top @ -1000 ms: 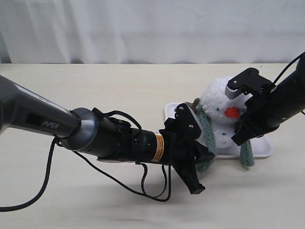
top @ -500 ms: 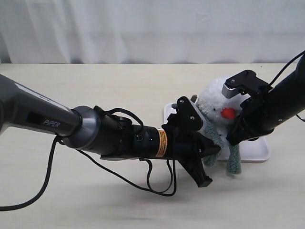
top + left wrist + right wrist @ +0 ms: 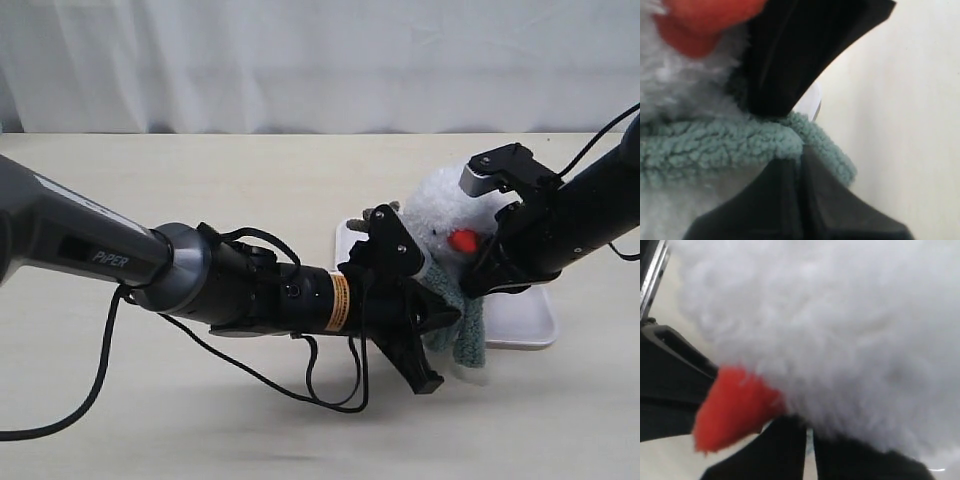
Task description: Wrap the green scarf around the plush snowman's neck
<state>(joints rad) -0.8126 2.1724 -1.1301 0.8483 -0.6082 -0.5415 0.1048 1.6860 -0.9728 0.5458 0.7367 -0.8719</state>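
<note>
Pale table (image 3: 200, 430) underneath, white curtain (image 3: 300, 60) behind. From the left, the long grey-and-black left arm (image 3: 200, 280), stretched low toward the middle, with a black cable (image 3: 100, 380) looping below it. From the right edge, the black right arm (image 3: 590, 205), slanting down to the same spot. Between the two, a white tray (image 3: 535, 325) flat on the table, partly hidden by the toy. Over the tray's left part, the plush snowman (image 3: 440, 215): fluffy white, tilted, wedged between both wrists. Across the narrowing between its head and body, the green scarf (image 3: 465, 325), a fuzzy sage band under the chin with one end hanging down the front to about the tray's near rim. Left gripper (image 3: 801, 160) with fingers pressed together, nipping the scarf at the fold where the band turns, just below the face. Right gripper (image 3: 809, 435) likewise closed tight, tips tucked under the chin and touching the scarf's upper edge; impossible to tell whether any fleece sits between them. Smallest of all, the orange-red nose (image 3: 462, 241), just beside the right gripper's fingers.
</note>
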